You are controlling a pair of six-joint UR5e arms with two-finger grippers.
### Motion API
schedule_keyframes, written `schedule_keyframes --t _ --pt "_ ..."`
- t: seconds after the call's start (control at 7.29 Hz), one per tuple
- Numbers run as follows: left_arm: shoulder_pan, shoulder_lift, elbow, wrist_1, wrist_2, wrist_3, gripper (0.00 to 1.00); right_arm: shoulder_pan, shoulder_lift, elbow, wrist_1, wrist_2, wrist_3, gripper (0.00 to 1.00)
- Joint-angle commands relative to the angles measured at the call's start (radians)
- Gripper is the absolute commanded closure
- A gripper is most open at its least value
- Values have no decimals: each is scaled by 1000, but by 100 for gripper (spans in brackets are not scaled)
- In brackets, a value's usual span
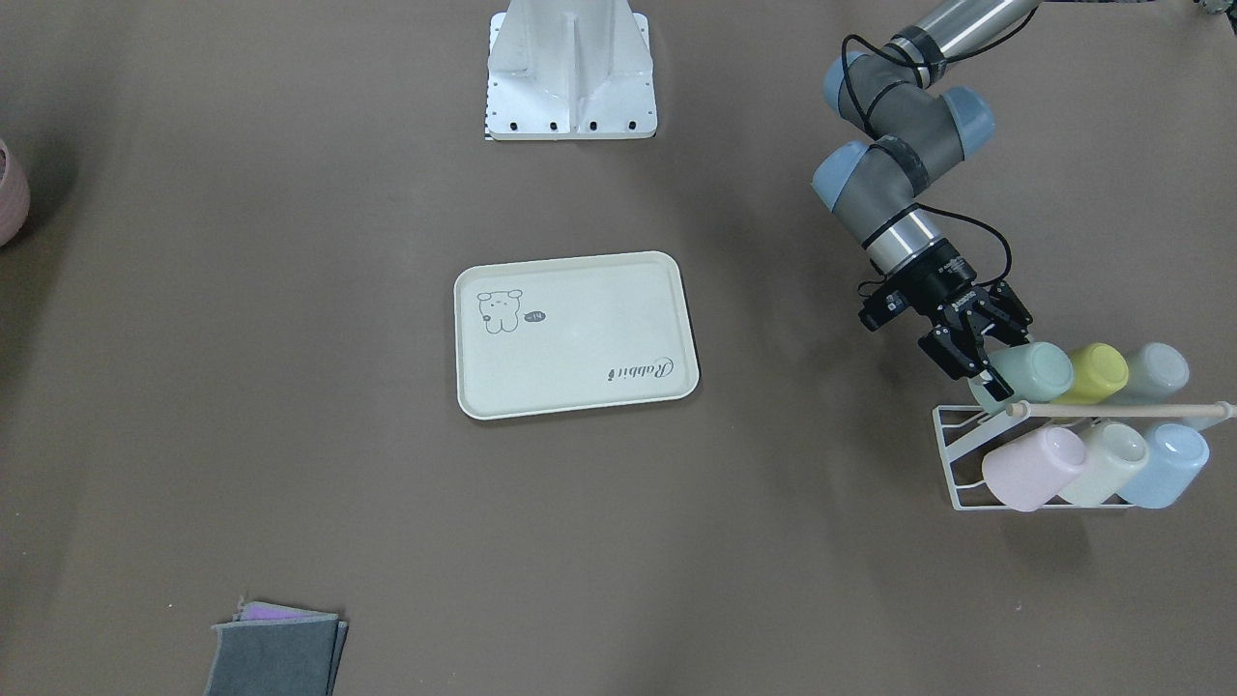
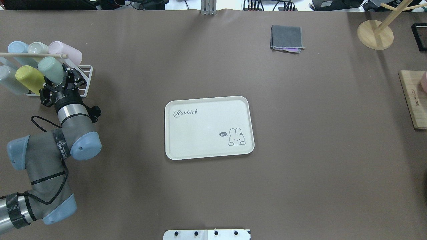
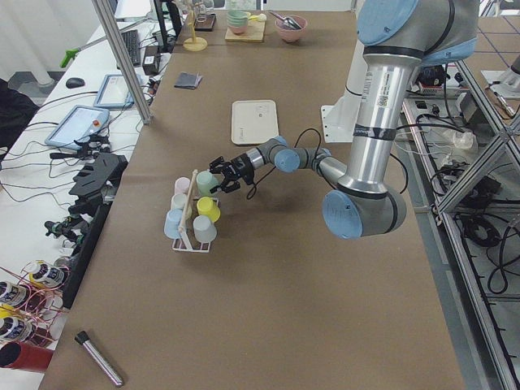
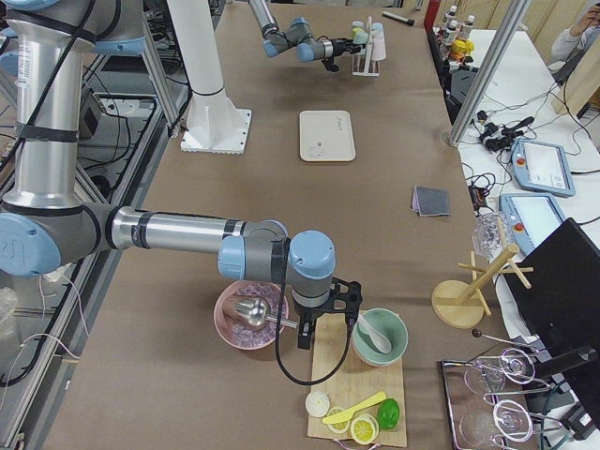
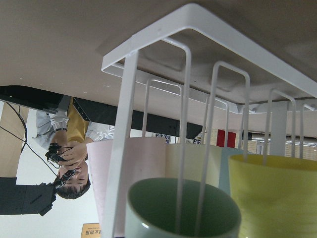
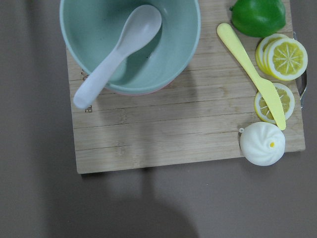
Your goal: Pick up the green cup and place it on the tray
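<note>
Green cup: stands upside down in the upper row of the white wire rack, at the end nearest the tray, touching the lime cup.
Tray: sits mid-tabletop, well apart from the rack, with nothing on it.
Left claw: at the cup, with its jaws by the cup's side. I cannot tell whether they touch it.
Snag risk: the wrist view shows wire prongs running into the cup's mouth. A pull off the prongs' line would likely catch the rim and drag the whole rack along.
Neighbour risk: the lime cup sits tight alongside, so the outer finger could nudge it loose as the claw moves.
Slip risk: smooth, tapered plastic, so a shallow pinch near the rim may squirt out (a deeper bite looks safer).
Overhead risk: the wooden rod lies just beside the cup — a steep lift could knock it.
Left arm pose: elbow folded, wrist angled low, claw aimed almost level at the cup's side.
Right claw: hangs over a wooden board far from the rack — it is released.
</note>
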Motion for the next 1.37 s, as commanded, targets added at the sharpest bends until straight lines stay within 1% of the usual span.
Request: schedule_keyframes --t 0.0,0.14,0.69,0.96,1.1,1.23 --pt "4 29 -48 4 -1 2 69 1 -8 -1 0 -1 0 0" --pt "4 49 -69 4 1 8 69 1 -10 -1 1 -1 0 0" --pt "4 77 -132 4 8 14 69 1 -10 -1 1 1 0 0" --pt "-1 85 -181 5 11 42 69 -1 -11 -1 1 1 0 0" --pt "-3 100 -227 4 11 94 69 1 -11 -1 1 1 0 0" --pt "-22 106 -252 2 11 114 69 1 -11 -1 0 1 0 0"
